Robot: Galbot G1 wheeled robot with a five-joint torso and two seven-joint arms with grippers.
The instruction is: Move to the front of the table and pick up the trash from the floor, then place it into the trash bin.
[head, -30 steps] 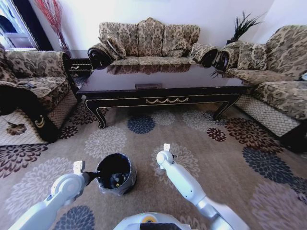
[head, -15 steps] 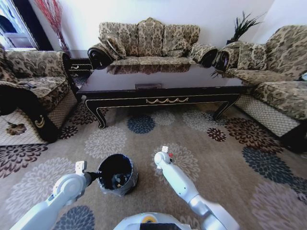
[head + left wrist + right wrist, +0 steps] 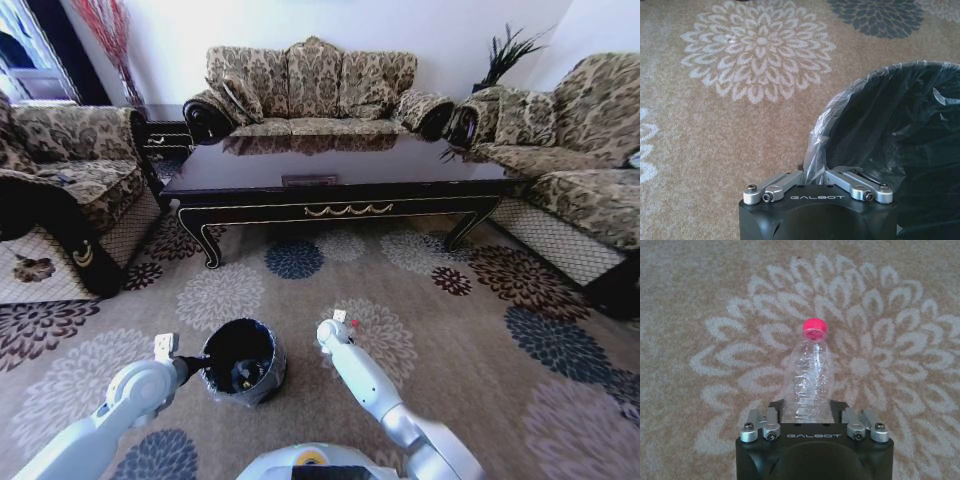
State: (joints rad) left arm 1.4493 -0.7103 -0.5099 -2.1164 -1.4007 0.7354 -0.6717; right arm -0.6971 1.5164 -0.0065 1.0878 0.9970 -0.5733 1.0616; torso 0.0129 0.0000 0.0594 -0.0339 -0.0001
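The trash is a clear plastic bottle with a red cap. My right gripper is closing on the bottle's lower body as it lies on a cream flower on the floor. In the head view this gripper hangs just right of the trash bin, a small black bucket with a thin bag liner. My left gripper is shut on the bin's bagged rim; the head view shows it at the bin's left side. A few small pieces lie inside the bin. The long dark table stands ahead.
Patterned sofas stand to the left, behind the table and to the right. A small dark side table sits at the back left corner. Open carpet lies between me and the table.
My right gripper has come down to the bottle on the floor and begun to close on it. The left gripper and the bin have barely moved.
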